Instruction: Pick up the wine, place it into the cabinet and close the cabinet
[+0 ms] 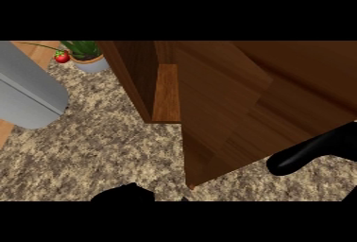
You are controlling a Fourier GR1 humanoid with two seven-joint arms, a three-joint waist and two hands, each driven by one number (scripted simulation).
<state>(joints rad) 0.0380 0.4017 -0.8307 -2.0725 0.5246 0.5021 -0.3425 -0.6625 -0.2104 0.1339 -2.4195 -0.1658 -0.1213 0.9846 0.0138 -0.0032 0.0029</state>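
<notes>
Wine: not visible anywhere in the head view; it may already stand inside the cabinet, hidden by the door, but that cannot be confirmed.
Cabinet [140,71]: dark wooden body on the speckled counter, its front side panel and a lighter inner edge showing; the interior is only partly visible from this angle.
Cabinet door [237,118]: large wooden panel swung partly across the opening, its lower corner near the counter's front; not yet flush with the body.
Right hand [307,153]: black, at the view's right edge, lying against or just beside the door's outer face near its lower right; only a rounded dark part shows, so whether it is spread or curled cannot be told.
Left hand [125,193]: a dark shape at the lower edge, well apart from the door; its finger state cannot be told.
Step in hand: judged to be the closing of the door.
Method advised: push on the door's face near its free edge, along the swing arc toward the body, until the panel meets the front; keep the hand flat to the wood and clear of the closing gap.
Surroundings: grey rounded object [28,94] at left and a potted plant [83,54] with a red fruit [62,57] stand well apart from the door's path.
</notes>
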